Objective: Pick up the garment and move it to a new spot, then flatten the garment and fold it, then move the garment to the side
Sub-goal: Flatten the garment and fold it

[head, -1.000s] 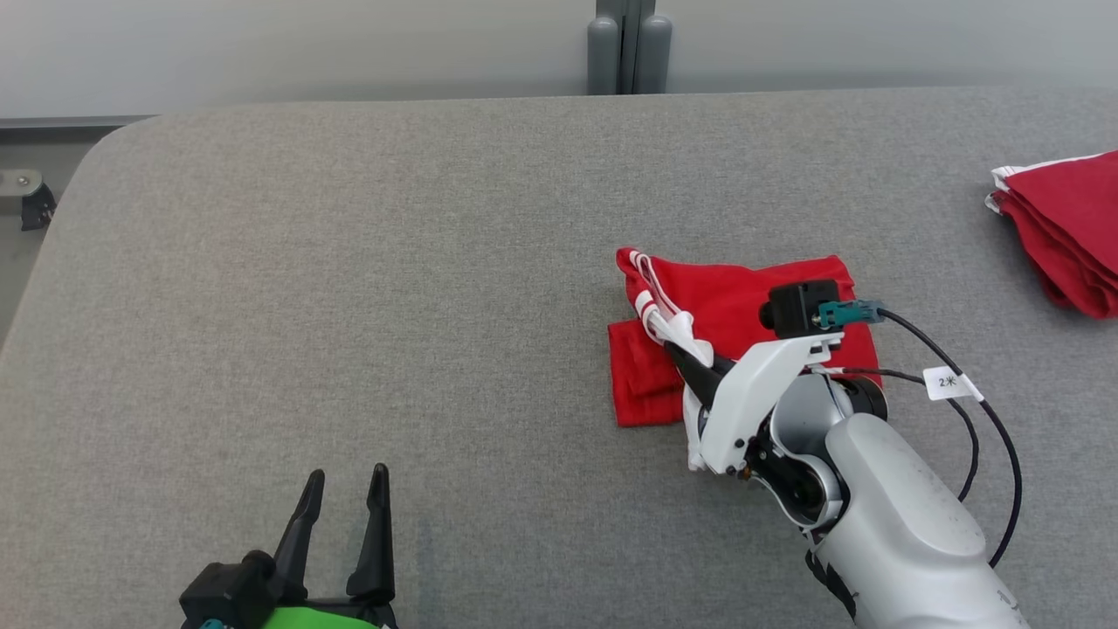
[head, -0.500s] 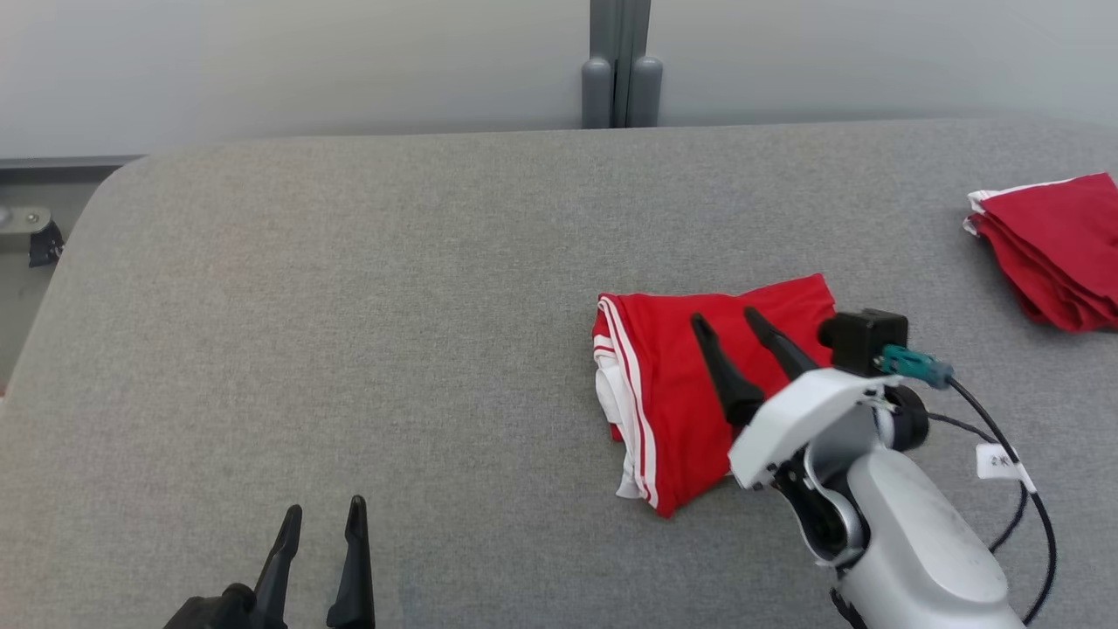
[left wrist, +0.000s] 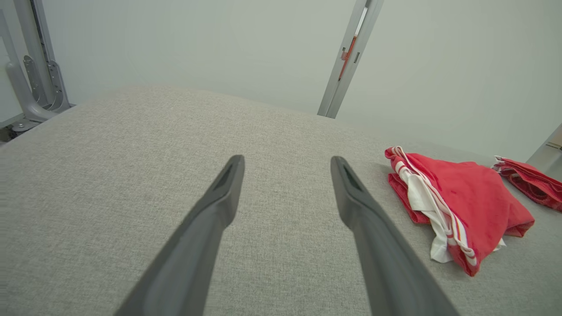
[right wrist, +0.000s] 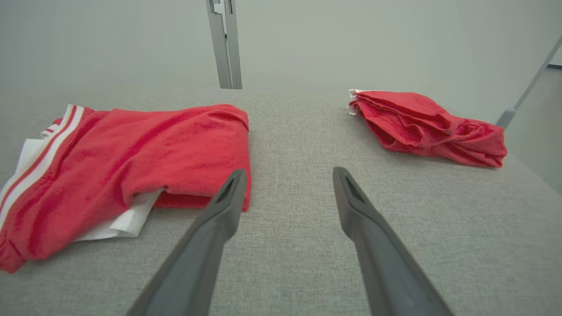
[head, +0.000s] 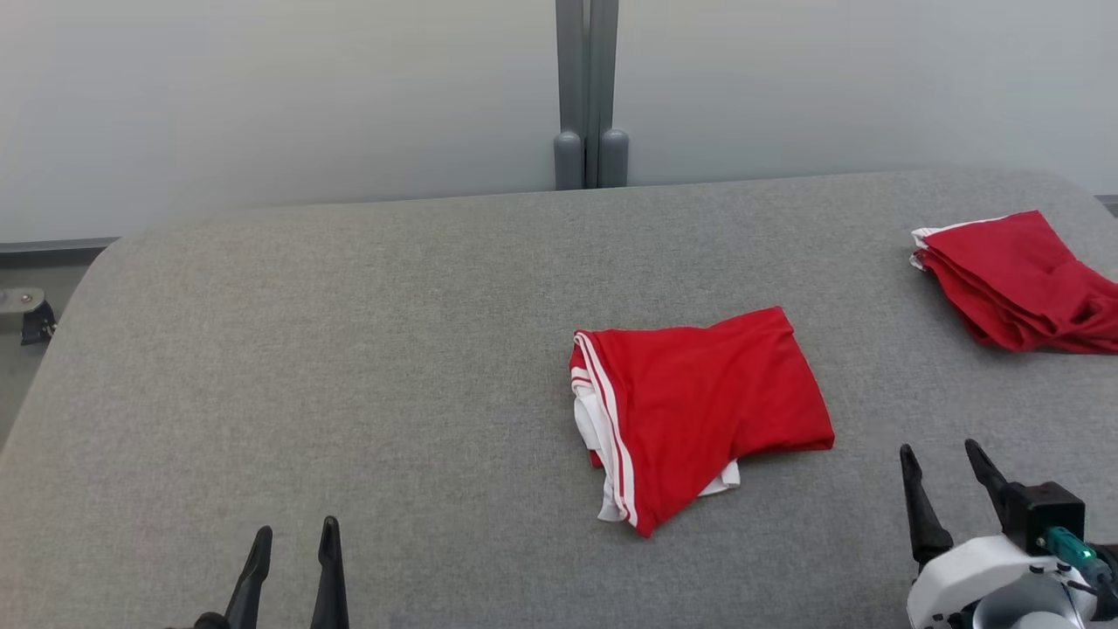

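Garment point(head: 699, 406) left of right gripper point(head: 952, 476).

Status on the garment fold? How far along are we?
Done: the garment lies folded in a compact, slightly untidy bundle on the table. In hand: nothing; the left pincer and right pincer are both open and clear of it. Left: moving it to the side, possibly next to the red pile at the table's right end.
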You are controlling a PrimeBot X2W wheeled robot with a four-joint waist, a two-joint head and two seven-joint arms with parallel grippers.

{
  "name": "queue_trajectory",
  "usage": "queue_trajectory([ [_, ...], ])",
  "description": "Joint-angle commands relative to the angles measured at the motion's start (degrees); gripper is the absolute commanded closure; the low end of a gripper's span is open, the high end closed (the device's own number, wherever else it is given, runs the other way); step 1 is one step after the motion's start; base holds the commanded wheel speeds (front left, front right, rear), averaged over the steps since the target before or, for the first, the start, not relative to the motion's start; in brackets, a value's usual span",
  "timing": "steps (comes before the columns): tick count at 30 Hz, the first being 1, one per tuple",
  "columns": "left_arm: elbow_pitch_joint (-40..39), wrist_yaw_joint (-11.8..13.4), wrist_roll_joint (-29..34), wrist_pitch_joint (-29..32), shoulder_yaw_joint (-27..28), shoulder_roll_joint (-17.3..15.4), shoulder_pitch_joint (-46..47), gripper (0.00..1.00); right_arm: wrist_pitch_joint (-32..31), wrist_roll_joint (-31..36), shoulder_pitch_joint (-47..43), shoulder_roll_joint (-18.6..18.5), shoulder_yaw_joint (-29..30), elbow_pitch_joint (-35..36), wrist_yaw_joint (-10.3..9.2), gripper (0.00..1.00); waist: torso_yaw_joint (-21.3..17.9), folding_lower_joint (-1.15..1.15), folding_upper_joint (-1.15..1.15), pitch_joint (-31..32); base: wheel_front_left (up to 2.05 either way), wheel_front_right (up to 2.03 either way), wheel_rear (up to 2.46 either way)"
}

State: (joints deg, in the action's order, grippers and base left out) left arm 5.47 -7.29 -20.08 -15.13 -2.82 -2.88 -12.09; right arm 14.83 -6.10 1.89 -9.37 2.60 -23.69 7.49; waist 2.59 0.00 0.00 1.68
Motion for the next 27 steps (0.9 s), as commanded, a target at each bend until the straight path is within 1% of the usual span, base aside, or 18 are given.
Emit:
queue_trajectory([
  [1, -0.46, 0.25, 0.28, 0.02, 0.40, -0.06, -0.89, 0.00, 0.39, 0.54, -0.54, 0.77, 0.95, 0.76, -0.02, 0.00, -0.18, 0.00, 0.00, 0.16, 0.00, 0.00, 0.00],
  [4, -0.81, 0.29, 0.26, 0.03, 0.79, -0.06, -1.17, 0.00, 0.36, 1.44, -1.71, 1.78, 1.89, 1.79, -0.03, 0.00, -0.34, 0.00, 0.00, 0.06, 0.00, 0.00, 0.00],
  [6, -0.95, 0.29, 0.37, 0.02, 0.93, -0.06, -1.16, 0.00, 0.37, 1.77, -1.17, 2.39, 1.45, 2.50, -0.02, 0.00, -0.36, 0.00, 0.00, -0.13, 0.00, 0.00, 0.00],
  [7, -0.99, 0.28, 0.40, 0.02, 0.97, -0.06, -1.12, 0.00, 0.37, 1.88, -0.65, 2.61, 1.03, 2.72, -0.02, 0.11, -0.36, 0.00, 0.00, -0.25, 0.00, 0.00, 0.00],
  [8, -1.06, 0.27, 0.41, 0.03, 0.97, -0.06, -1.03, 0.00, 0.38, 1.92, 0.15, 2.82, 0.38, 2.84, -0.03, 0.60, -0.35, 0.00, 0.00, -0.47, 0.00, 0.00, 0.00],
  [9, -1.12, 0.26, 0.41, 0.02, 0.92, -0.06, -0.91, 0.00, 0.38, 2.04, 0.97, 2.93, -0.44, 3.00, -0.02, 0.93, -0.32, 0.00, 0.00, -0.72, 0.00, 0.00, 0.00],
  [10, -1.12, 0.24, 0.38, 0.02, 0.79, -0.06, -0.69, 0.00, 0.38, 2.04, 2.04, 3.24, -1.48, 2.86, -0.03, 1.00, -0.25, 0.00, 0.00, -1.02, 0.00, 0.00, 0.00],
  [13, -1.03, 0.15, 0.38, 0.02, 0.04, -0.06, 0.12, 0.00, 0.38, 2.98, 5.98, 4.26, -5.07, 0.86, -0.02, 1.00, 0.26, 0.00, 0.00, -2.02, 0.00, 0.00, 0.00],
  [16, -0.91, 0.02, 0.32, 0.02, -0.73, -0.06, 1.27, 0.00, 0.35, 4.77, 11.10, 5.19, -8.21, -3.57, -0.03, 1.00, 1.15, 0.00, 0.00, -3.46, 0.00, 0.00, 0.00],
  [17, -0.82, -0.01, 0.24, 0.02, -1.00, -0.07, 1.57, 0.00, -0.15, 4.93, 12.96, 5.60, -9.10, -6.07, -0.03, 1.00, 1.50, 0.00, 0.00, -3.80, 0.00, 0.00, 0.00],
  [19, -0.51, -0.08, -0.01, 0.02, -1.36, -0.07, 1.78, 0.00, -0.57, 5.99, 16.14, 6.05, -10.28, -10.77, -0.03, 1.00, 2.17, 0.00, 0.00, -4.40, 0.00, 0.00, 0.00],
  [22, -0.32, -0.19, 0.03, 0.02, -2.08, -0.06, 2.88, 0.00, -0.45, 7.66, 20.68, 6.22, -9.37, -17.24, -0.03, 1.00, 3.52, 0.00, 0.00, -5.40, 0.00, 0.00, 0.00],
  [24, -0.06, -0.13, 0.36, 0.02, -2.58, -0.07, 3.38, 0.00, -0.21, 6.52, 23.17, 6.45, -10.62, -20.67, -0.03, 1.00, 4.40, 0.00, 0.00, -5.91, 0.00, 0.00, 0.00],
  [27, 0.44, -0.21, 0.74, 0.02, -3.11, -0.07, 3.92, 0.00, -0.07, 3.20, 25.68, 6.47, -14.37, -24.87, -0.03, 1.00, 5.47, 0.00, 0.00, -6.25, 0.00, 0.00, 0.00],
])
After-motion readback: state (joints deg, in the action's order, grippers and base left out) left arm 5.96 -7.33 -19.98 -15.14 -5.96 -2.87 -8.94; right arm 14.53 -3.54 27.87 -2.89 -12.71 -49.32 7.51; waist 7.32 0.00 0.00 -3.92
